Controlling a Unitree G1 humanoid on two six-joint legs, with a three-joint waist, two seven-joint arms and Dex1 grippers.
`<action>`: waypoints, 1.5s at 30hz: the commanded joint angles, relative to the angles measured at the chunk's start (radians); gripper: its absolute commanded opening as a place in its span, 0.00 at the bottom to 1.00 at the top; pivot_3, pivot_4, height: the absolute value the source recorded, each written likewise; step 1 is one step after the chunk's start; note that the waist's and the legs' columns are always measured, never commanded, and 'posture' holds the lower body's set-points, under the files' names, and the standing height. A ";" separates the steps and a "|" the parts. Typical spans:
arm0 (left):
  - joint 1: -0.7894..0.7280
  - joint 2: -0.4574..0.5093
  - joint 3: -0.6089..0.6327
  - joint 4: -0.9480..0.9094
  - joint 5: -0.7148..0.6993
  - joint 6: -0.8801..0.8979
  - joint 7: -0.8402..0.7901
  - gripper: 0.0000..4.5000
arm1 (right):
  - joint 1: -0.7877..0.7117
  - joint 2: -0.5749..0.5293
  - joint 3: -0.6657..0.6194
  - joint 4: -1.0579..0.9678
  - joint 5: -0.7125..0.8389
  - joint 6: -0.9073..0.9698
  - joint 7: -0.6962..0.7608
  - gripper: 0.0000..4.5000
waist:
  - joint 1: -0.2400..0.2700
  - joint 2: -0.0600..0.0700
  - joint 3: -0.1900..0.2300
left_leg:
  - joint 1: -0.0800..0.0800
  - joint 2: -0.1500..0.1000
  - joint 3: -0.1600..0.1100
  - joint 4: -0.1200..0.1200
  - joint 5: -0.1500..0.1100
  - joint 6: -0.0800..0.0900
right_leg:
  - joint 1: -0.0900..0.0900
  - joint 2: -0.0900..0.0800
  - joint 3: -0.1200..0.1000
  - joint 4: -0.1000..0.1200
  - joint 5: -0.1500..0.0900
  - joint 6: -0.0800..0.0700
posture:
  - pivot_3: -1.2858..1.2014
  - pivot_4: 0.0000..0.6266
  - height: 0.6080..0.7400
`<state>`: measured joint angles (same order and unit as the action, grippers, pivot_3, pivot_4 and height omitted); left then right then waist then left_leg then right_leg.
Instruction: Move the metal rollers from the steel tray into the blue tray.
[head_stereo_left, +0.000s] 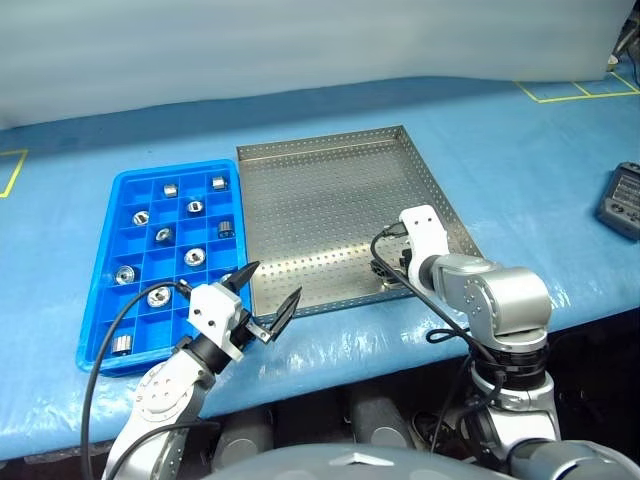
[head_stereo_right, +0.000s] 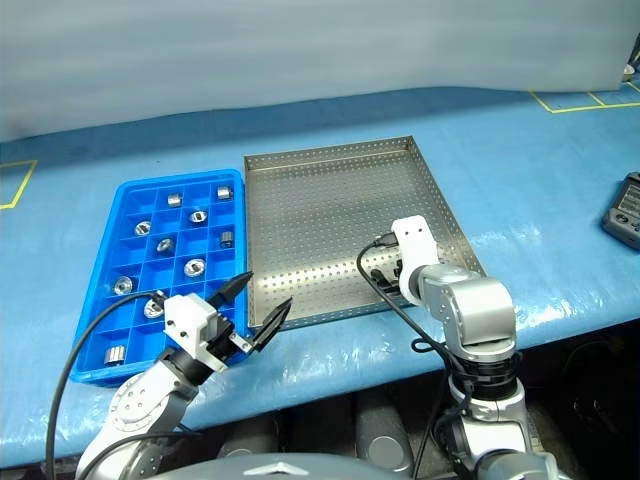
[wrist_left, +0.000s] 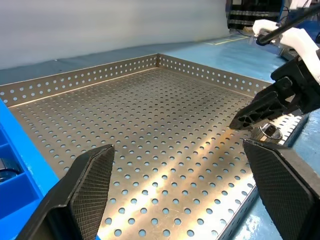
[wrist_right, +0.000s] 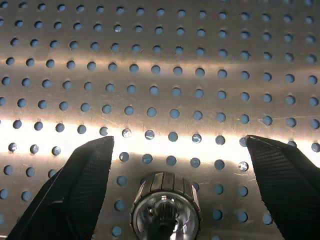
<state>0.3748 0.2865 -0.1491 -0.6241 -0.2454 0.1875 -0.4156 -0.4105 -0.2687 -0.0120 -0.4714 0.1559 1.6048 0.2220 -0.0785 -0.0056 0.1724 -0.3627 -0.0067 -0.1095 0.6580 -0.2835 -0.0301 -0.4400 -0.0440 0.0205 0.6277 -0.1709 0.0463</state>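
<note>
Right pincer (wrist_right: 165, 165): jaws wide apart, holding nothing, tipped steeply down over the near right corner of the steel tray (head_stereo_left: 330, 200); one metal roller (wrist_right: 165, 212) stands on end on the perforated floor between the two fingers, neither finger touching it, so the pincer looks lined up to straddle it before closing. Left pincer (head_stereo_left: 265, 295): jaws likewise wide and empty, held roughly level just off the near edge of the worktop (head_stereo_left: 520, 170), its tips over the seam where the two trays meet, apparently parked out of the other arm's way. Steel tray: centre of the worktop, floor otherwise bare as far as can be seen, so this roller seems to be the last one left. Blue tray (head_stereo_left: 100, 290): just beside the steel tray on its left side, edges close or touching; about ten metal rollers (head_stereo_left: 195, 207) sit singly in separate square compartments, with many compartments free, the near ones handiest for a drop. Dark handheld device (head_stereo_left: 622, 200): far right of the worktop, well apart from both trays. Task judged nearly complete; grasp of the remaining roller is the step in hand.
</note>
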 joint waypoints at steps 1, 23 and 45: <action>0.004 -0.018 -0.020 0.010 0.001 -0.035 0.003 1.00 | 0.008 -0.036 0.000 -0.011 0.078 0.010 -0.002 0.99 | -0.001 0.000 0.000 | 0.000 0.000 0.000 0.000 0.000 0.000 | 0.000 0.000 0.000 0.000 0.000 0.000 | 0.49 0.24 1.00; 0.147 0.007 0.086 -0.050 -0.013 -0.073 0.035 1.00 | -0.080 0.007 0.064 0.046 0.388 0.001 -0.215 0.38 | 0.015 0.000 0.000 | 0.001 0.001 0.001 0.000 -0.001 0.001 | 0.000 0.001 0.001 0.000 0.000 0.001 | 0.54 0.24 1.00; 0.522 -0.166 0.249 -0.277 0.081 -0.193 0.222 1.00 | -0.191 0.266 0.581 0.333 0.133 -0.974 0.252 0.38 | 0.129 -0.003 0.001 | -0.001 0.001 -0.002 -0.002 -0.001 0.001 | -0.002 0.000 -0.002 -0.001 -0.001 -0.002 | 0.68 0.24 1.00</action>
<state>0.8787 0.1287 0.0948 -0.8460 -0.1764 0.0376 -0.2057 -0.5817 -0.0225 0.5525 -0.1320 0.2935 0.6814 0.4343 0.0505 -0.0086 0.1732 -0.3642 -0.0058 -0.1116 0.6558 -0.2842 -0.0292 -0.4423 -0.0436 0.0182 0.6263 -0.1723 0.0445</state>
